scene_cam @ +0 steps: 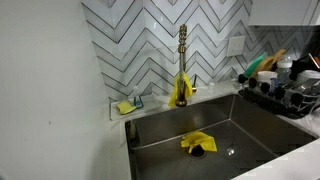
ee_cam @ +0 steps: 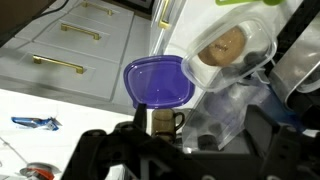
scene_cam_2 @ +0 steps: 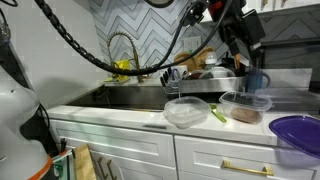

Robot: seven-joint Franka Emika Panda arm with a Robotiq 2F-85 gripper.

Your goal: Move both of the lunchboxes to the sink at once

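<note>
Two clear lunchboxes stand on the white counter in an exterior view: an empty one [scene_cam_2: 185, 112] and one with brown food in it [scene_cam_2: 245, 106]. The sink [scene_cam_2: 128, 97] lies further along the counter under the gold faucet [scene_cam_2: 122, 50]. It also shows in an exterior view [scene_cam: 225, 125], with a yellow cloth [scene_cam: 197, 143] in it. My gripper [scene_cam_2: 243, 62] hangs behind the lunchbox with the food. In the wrist view my gripper [ee_cam: 185, 150] is open and empty. The lunchbox with food [ee_cam: 232, 48] and the purple lid lie beyond its jaws.
A purple lid [scene_cam_2: 297, 134] [ee_cam: 158, 80] lies near the counter's front edge. A brown mug [ee_cam: 165, 122], a blue cup [scene_cam_2: 258, 80] and a green item [scene_cam_2: 217, 113] stand near the lunchboxes. A dish rack [scene_cam: 285, 88] and a sponge tray [scene_cam: 127, 105] flank the sink.
</note>
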